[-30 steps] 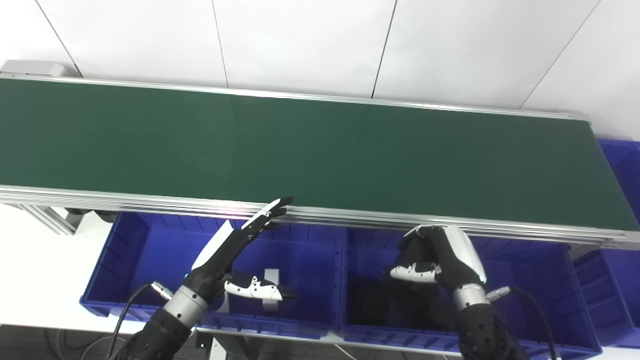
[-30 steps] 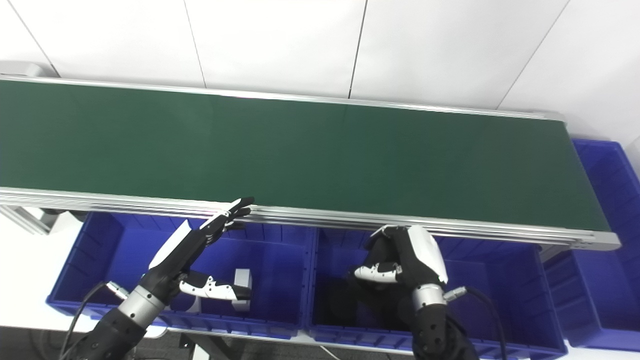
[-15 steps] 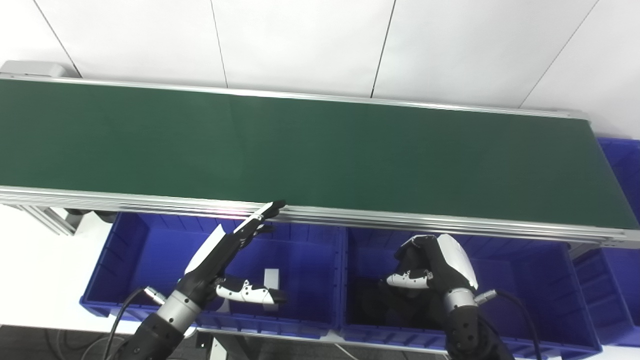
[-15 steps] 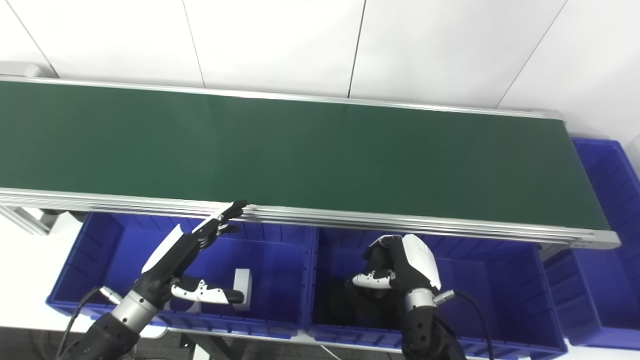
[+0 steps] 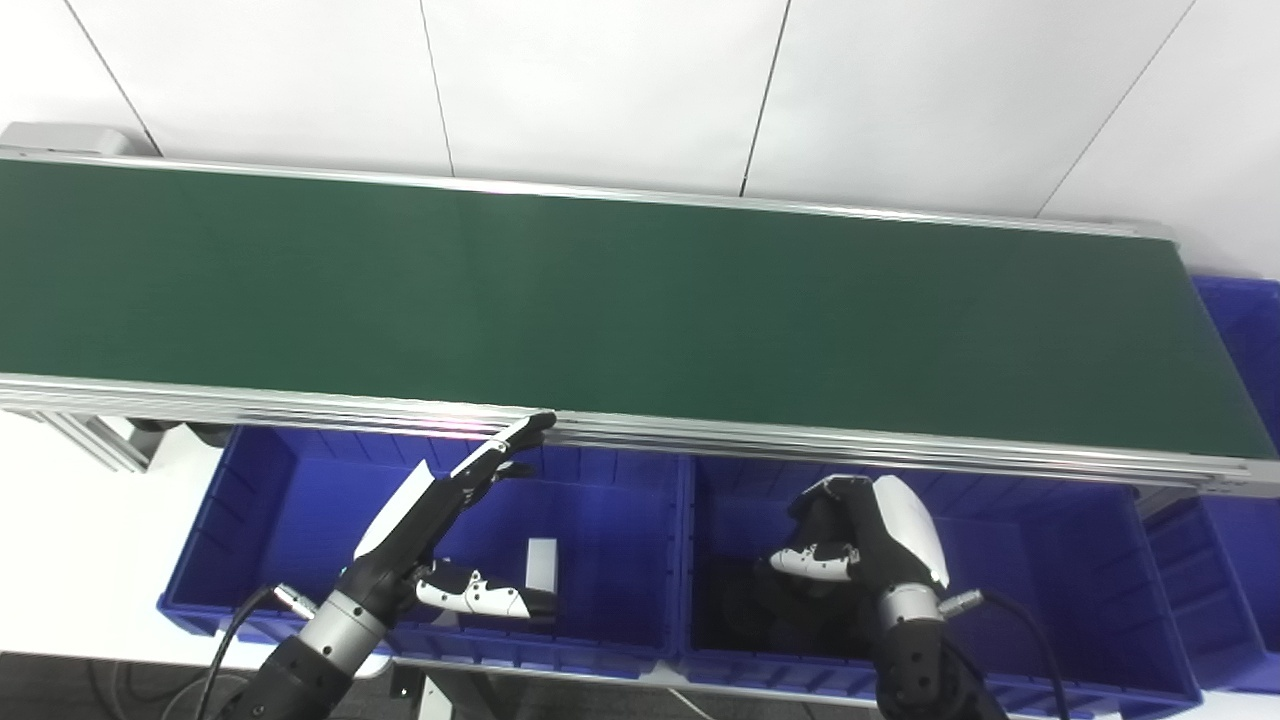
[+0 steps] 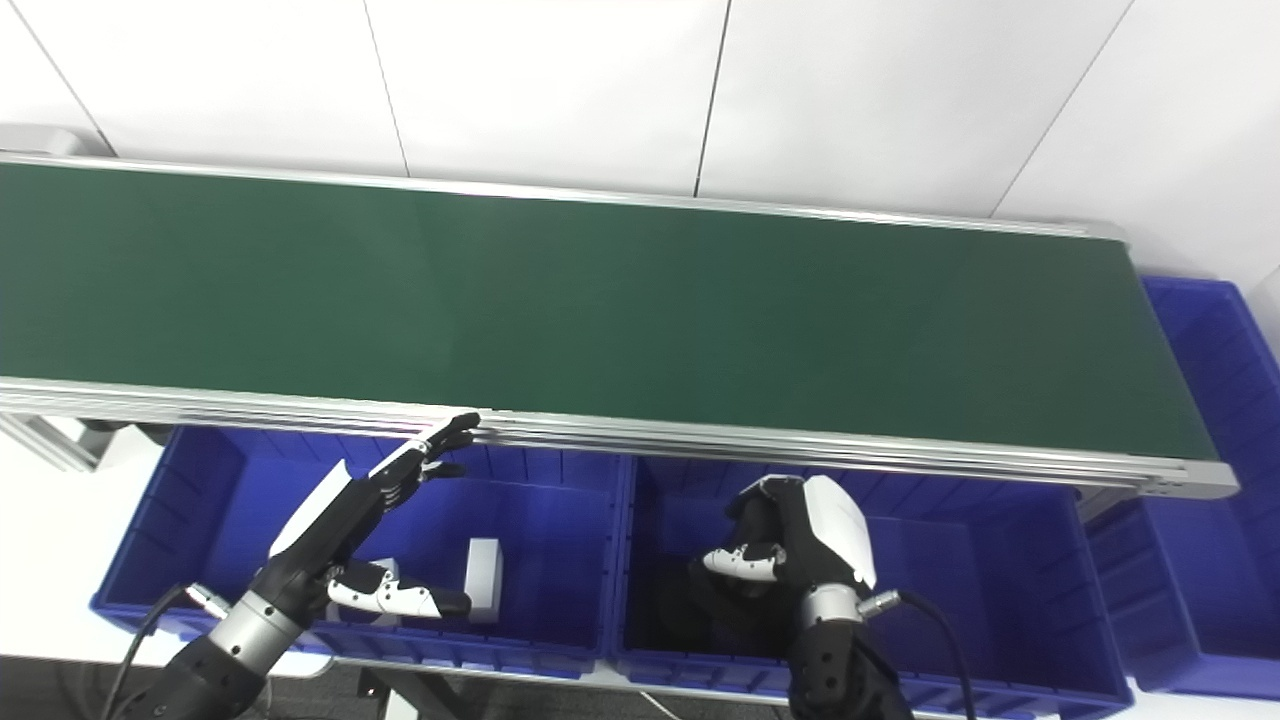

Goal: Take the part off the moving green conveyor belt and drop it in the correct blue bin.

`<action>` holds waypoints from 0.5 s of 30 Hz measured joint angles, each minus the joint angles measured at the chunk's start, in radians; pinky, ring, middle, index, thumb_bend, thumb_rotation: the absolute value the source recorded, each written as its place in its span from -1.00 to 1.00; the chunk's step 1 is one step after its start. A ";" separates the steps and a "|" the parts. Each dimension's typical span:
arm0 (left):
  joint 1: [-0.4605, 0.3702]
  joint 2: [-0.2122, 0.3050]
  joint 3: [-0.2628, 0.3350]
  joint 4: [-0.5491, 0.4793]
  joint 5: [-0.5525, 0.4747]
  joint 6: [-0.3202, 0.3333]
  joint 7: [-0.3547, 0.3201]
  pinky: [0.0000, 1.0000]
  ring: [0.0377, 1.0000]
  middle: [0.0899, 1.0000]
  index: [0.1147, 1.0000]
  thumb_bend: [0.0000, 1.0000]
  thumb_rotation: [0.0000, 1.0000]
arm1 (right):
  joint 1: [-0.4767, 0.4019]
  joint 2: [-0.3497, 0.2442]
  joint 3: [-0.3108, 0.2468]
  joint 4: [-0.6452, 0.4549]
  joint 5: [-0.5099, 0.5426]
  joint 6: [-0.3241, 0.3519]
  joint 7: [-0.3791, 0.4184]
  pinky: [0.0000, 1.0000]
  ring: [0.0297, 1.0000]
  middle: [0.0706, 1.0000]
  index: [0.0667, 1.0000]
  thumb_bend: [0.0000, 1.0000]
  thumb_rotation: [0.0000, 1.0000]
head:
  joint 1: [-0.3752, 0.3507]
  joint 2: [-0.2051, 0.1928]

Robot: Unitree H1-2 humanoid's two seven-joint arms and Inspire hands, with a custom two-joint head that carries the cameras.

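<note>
The green conveyor belt carries no part that I can see. My left hand is open, fingers stretched out flat, above the left blue bin, with its fingertips near the belt's front rail. A small white block lies in that bin beside my thumb. My right hand has its fingers curled shut over the middle blue bin. I see nothing in its grip. Dark parts lie in that bin under the hand.
The belt's aluminium front rail runs just above both bins. A third blue bin stands past the belt's right end. A white wall is behind the belt. Cables trail from both wrists.
Both hands have dropped lower and drawn back toward the picture's bottom edge. The left fingertips are still at the rail. Neither hand's pose has changed.
</note>
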 measured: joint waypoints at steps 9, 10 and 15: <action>-0.012 0.006 -0.008 0.016 0.015 -0.004 -0.001 0.74 0.88 0.93 0.88 0.81 -0.39 | 0.025 0.000 0.019 -0.026 0.039 -0.032 -0.016 0.40 0.55 0.58 0.52 0.42 -0.08 | 0.003 -0.012; -0.014 0.006 -0.010 0.017 0.013 -0.004 -0.002 0.76 0.89 0.94 0.88 0.81 -0.38 | 0.031 0.000 0.021 -0.033 0.046 -0.035 -0.016 0.42 0.57 0.59 0.53 0.46 0.01 | 0.003 -0.012; -0.024 0.005 -0.015 0.024 0.008 -0.005 -0.013 0.76 0.89 0.94 0.88 0.80 -0.44 | 0.040 -0.006 0.025 -0.038 0.069 -0.059 -0.016 0.49 0.63 0.64 0.61 0.81 0.58 | 0.002 -0.022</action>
